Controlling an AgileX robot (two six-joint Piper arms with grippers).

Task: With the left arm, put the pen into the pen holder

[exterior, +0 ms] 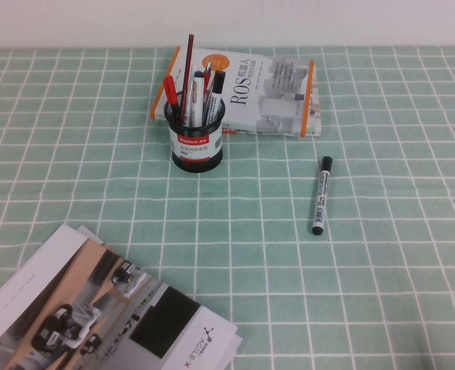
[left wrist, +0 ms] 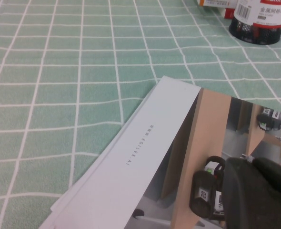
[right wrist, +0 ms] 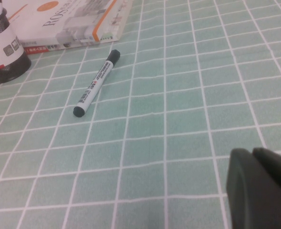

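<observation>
Both end effectors [left wrist: 255, 183] [right wrist: 257, 179] far from pen [exterior: 170, 90]

Mint-green tablecloth [exterior: 382, 293] with a white grid; black mesh pen holder [exterior: 197, 139] with a red-and-white band; red pen [exterior: 170, 91] inside it; white marker [exterior: 321, 196] with black cap; white book [exterior: 247, 91] edged orange; white, tan and black brochure [exterior: 96, 308] at lower left

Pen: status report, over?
Left gripper over the brochure, right gripper over tablecloth. Pen standing in pen holder. White marker lies apart, nothing blocking.
</observation>
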